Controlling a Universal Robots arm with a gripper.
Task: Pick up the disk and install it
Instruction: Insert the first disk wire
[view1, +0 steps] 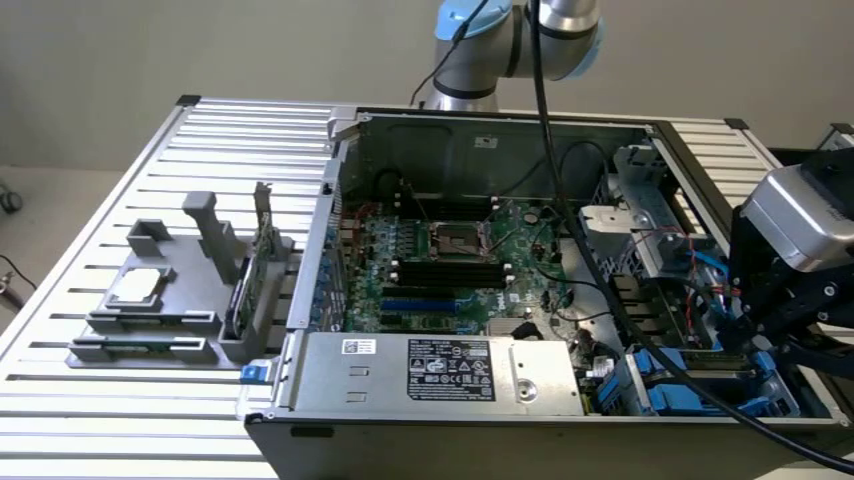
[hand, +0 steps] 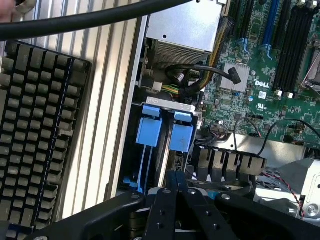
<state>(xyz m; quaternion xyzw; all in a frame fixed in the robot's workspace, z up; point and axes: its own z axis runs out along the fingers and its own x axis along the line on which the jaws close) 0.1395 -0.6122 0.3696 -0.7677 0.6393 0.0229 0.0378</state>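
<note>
The black fingers (hand: 169, 197) are pressed together tip to tip with nothing visible between them; their lower parts run out of frame. Straight ahead of the tips is a blue carrier front, which seems to be the disk (hand: 180, 137), seated on edge in the drive bay (hand: 131, 145) at a corner of the open computer case (view1: 334, 160). Its metal body and label are hidden down in the slot, so this cannot be confirmed. A second blue carrier (hand: 150, 131) stands just beside it, thin rails running back toward the fingers. Whether the tips touch either carrier is unclear. Outside the case wall, a black keyboard (hand: 35, 140) lies on the slatted desk (view1: 134, 420), cut off at the frame edge. Beyond the bay, a bundle of dark cables (hand: 200, 75) partly covers the green motherboard (hand: 260, 95), and the grey power supply (hand: 180, 25) sits past them. A thick black cable (hand: 100, 17) crosses in front, blurred. At the exterior view's left, a grey parts tray (view1: 147, 320) rests on the desk, and the arm (view1: 467, 50) rises behind the case, cropped at the top.
</note>
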